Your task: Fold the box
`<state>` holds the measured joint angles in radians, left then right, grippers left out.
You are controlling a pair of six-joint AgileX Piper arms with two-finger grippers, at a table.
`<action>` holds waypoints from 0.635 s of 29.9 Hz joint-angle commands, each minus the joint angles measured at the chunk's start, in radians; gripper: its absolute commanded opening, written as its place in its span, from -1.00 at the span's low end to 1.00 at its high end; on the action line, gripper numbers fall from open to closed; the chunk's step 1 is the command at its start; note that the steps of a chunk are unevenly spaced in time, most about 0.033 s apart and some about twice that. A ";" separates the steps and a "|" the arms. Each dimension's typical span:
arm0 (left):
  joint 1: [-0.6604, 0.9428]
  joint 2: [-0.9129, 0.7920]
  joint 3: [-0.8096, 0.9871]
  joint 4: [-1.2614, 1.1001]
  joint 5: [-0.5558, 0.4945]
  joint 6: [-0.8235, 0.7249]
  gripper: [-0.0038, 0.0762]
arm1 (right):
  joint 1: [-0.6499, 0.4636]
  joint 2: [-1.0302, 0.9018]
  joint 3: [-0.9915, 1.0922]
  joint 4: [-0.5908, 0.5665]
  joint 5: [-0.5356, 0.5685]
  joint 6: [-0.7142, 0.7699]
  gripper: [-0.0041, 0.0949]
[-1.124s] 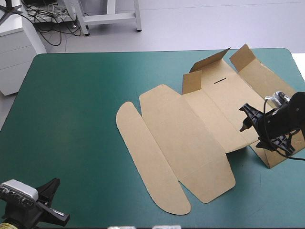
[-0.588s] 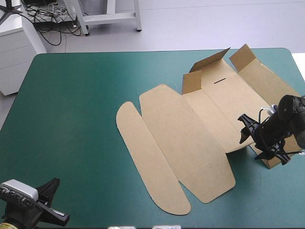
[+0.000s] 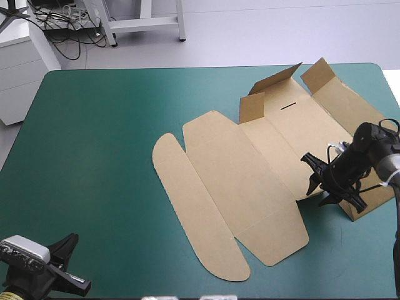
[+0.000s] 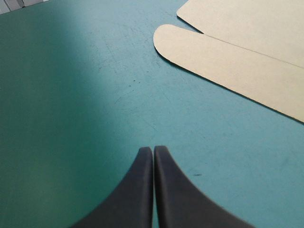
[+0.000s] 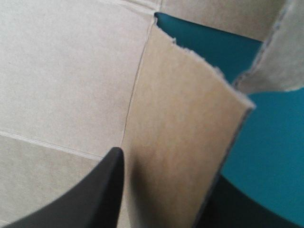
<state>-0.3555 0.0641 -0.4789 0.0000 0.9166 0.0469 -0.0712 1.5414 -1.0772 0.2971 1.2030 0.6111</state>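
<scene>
High view: box [image 3: 250,181] mostly flat, centre-right on worktop [image 3: 94,156]; right pincer [image 3: 317,181] at its near-right corner.
Left wrist view: left pincer [image 4: 153,149] closed, empty, box ahead.
Right wrist view: fingers apart, astride raised side flap [image 5: 185,142], nothing clamped. Best: pinch near crease, hinge flap upright without dragging sheet.

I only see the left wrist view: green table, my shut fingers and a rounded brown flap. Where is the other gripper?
Observer: The right gripper is over the box at its right end, far from your rounded flap.
Operator: Is it grabbing anything?
Observer: Its fingers stand apart, one on each side of a raised side flap.
Operator: Is the rest of the box flat?
Observer: Not all of it: upright flaps stand at the far end.
</scene>
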 commanded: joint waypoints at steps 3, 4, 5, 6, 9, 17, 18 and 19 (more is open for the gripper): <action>-0.006 0.018 -0.025 0.000 -0.073 -0.009 -0.93 | -0.002 -0.031 -0.023 -0.025 -0.008 0.003 -0.94; -0.006 0.018 -0.025 0.000 -0.073 -0.009 -0.93 | -0.002 -0.031 -0.023 -0.025 -0.010 0.003 -0.95; -0.006 0.018 -0.025 0.000 -0.073 -0.009 -0.93 | -0.002 -0.031 -0.023 -0.025 -0.010 0.003 -0.96; -0.006 0.018 -0.025 0.000 -0.073 -0.009 -0.93 | -0.002 -0.031 -0.023 -0.027 -0.012 0.003 -0.96; -0.006 0.018 -0.025 0.000 -0.073 -0.009 -0.93 | -0.002 -0.031 -0.023 -0.033 -0.016 0.001 -0.96; -0.006 0.018 -0.025 0.000 -0.073 -0.009 -0.93 | -0.002 -0.027 -0.058 -0.041 -0.109 -0.242 -0.95; -0.006 0.018 -0.025 0.000 -0.073 -0.009 -0.93 | -0.002 -0.017 -0.074 -0.045 -0.117 -0.262 -0.95; -0.006 0.018 -0.025 0.000 -0.073 -0.009 -0.93 | -0.002 -0.004 -0.089 -0.053 -0.116 -0.273 -0.95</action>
<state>-0.3555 0.0641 -0.4789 0.0000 0.9166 0.0469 -0.0712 1.5494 -1.1065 0.2514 1.1206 0.4249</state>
